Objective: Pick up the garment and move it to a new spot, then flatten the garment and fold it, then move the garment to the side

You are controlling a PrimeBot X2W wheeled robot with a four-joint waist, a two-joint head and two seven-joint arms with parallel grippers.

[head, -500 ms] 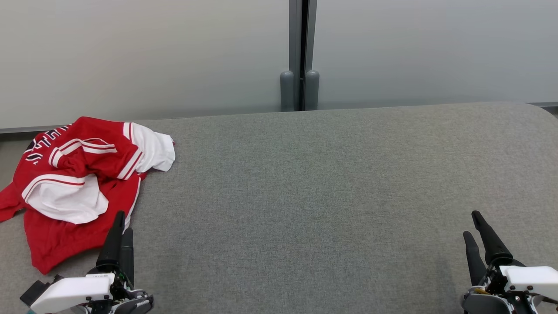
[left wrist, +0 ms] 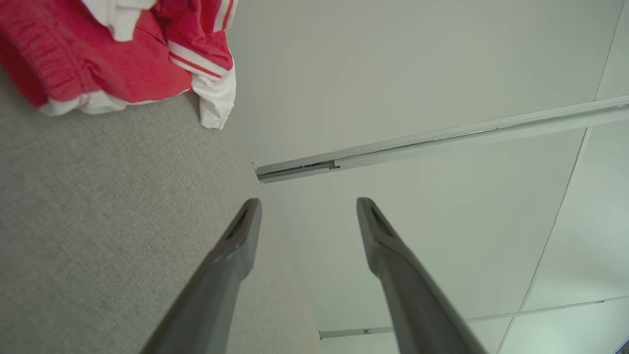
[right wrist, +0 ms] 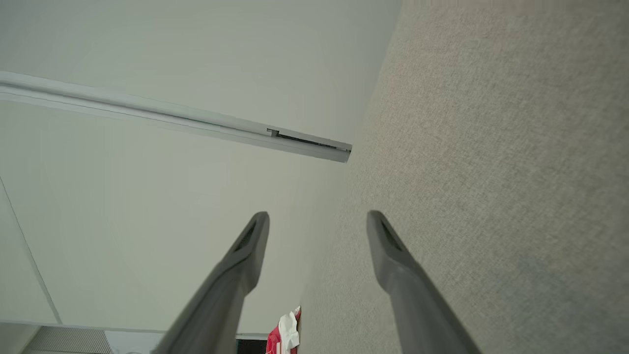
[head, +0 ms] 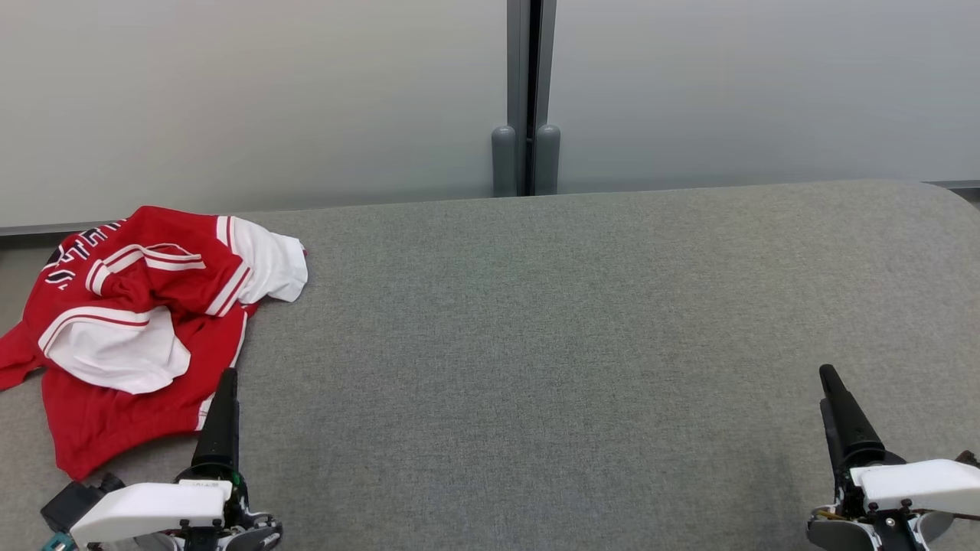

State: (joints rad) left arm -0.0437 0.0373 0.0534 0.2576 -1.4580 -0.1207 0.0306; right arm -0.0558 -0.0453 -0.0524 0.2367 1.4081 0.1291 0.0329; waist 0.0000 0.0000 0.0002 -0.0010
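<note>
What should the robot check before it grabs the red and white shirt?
1. Is the left gripper open: ok, fingers apart.
2. Is the right gripper open: ok, fingers apart.
3. Is the shirt in sight: ok, crumpled at the left of the grey surface.
4. Is the shirt near a gripper: ok, the left gripper points up beside its near edge.
5. Is the shirt gripped: not ok, nothing sits between either gripper's fingers.
6. Is the whole shirt on the grey surface: cannot tell, its left side runs to the picture's edge.
</note>
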